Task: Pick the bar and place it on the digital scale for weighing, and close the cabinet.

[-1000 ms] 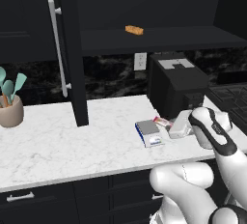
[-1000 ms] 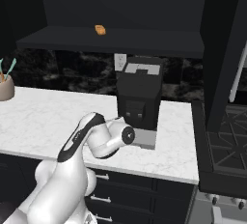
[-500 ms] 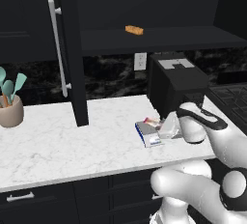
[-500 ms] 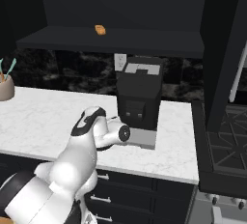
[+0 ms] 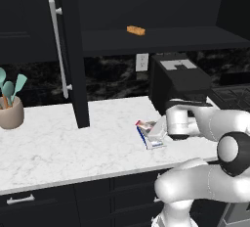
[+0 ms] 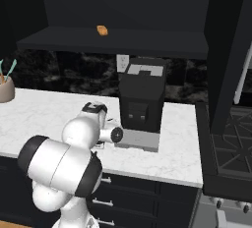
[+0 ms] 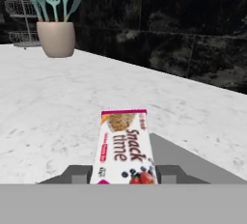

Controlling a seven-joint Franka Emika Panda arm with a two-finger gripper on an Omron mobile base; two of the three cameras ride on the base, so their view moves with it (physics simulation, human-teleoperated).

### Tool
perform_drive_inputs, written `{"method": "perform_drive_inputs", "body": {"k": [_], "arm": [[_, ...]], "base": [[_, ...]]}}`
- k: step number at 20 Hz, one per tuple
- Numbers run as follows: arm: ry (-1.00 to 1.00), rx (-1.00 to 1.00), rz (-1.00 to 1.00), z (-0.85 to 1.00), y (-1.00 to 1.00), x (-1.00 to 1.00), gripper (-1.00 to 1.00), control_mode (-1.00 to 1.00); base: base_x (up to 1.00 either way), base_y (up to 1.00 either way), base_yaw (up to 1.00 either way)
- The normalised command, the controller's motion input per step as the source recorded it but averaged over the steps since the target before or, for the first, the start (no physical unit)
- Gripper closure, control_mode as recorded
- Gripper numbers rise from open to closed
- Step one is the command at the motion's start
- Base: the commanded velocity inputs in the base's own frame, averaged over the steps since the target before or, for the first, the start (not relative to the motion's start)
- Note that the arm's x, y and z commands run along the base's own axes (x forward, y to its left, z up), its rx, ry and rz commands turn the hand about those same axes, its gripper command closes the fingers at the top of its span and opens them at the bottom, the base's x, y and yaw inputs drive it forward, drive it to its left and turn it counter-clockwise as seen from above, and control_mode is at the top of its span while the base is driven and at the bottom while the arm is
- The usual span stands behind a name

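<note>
item: bar [image 7: 123,146], gripped by closed hand [image 7: 123,174] above digital scale [image 5: 152,138]; lower flat, centre, then release.

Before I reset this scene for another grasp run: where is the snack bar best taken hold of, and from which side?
Across its narrow width, on the two long edges near one end, from above. The bar is flat and thin and lies on the scale, so its faces give little purchase.
</note>
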Motion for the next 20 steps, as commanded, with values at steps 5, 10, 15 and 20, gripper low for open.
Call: {"method": "perform_drive_inputs", "body": {"k": [5, 10, 15, 20], "arm": [[0.0, 0.0, -0.05, -0.09, 0.0, 0.23, 1.0, -1.0], [0.0, 0.0, -0.15, 0.0, 0.0, 0.19, 1.0, -1.0], [0.0, 0.01, -0.05, 0.0, -0.19, 0.06, 1.0, -1.0], [0.0, 0.0, 0.0, 0.0, -0.19, 0.0, 1.0, -1.0]], "base": [[0.0, 0.0, 0.0], [0.0, 0.0, 0.0], [0.0, 0.0, 0.0], [0.0, 0.0, 0.0]]}}
